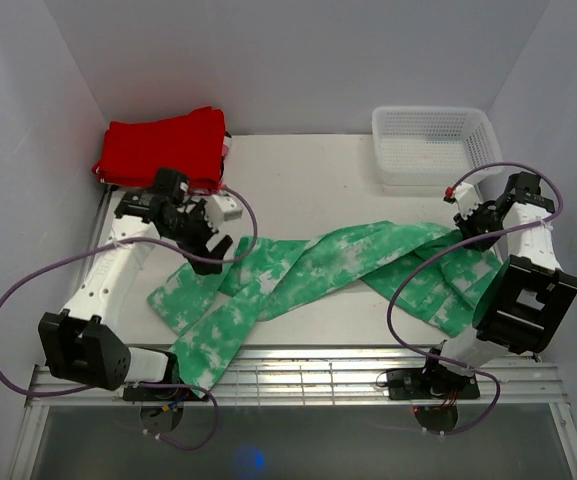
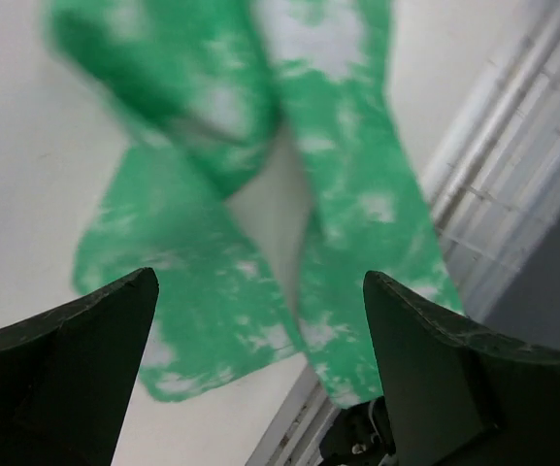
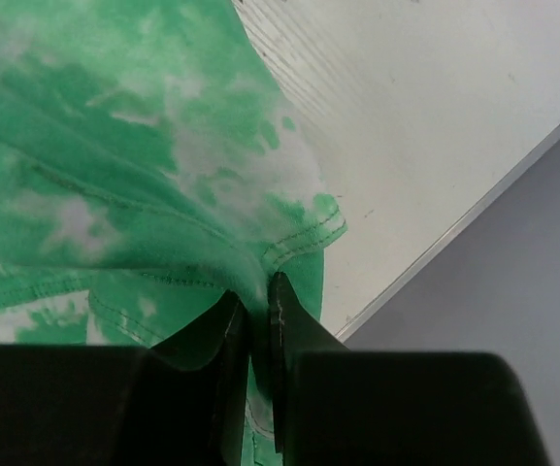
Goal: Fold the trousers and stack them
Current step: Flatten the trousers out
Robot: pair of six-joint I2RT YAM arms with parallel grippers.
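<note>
The green tie-dye trousers lie spread across the table, waist end at the right, two legs running left; one leg hangs over the front rail. My left gripper hovers open above the leg ends, its dark fingers wide apart with nothing between them. My right gripper is at the waist end on the right, shut on a fold of the trousers' stitched hem; the cloth bunches up between its jaws.
A folded red garment lies at the back left corner. A white mesh basket stands at the back right. The metal front rail runs along the near table edge. The right table edge is close to my right gripper.
</note>
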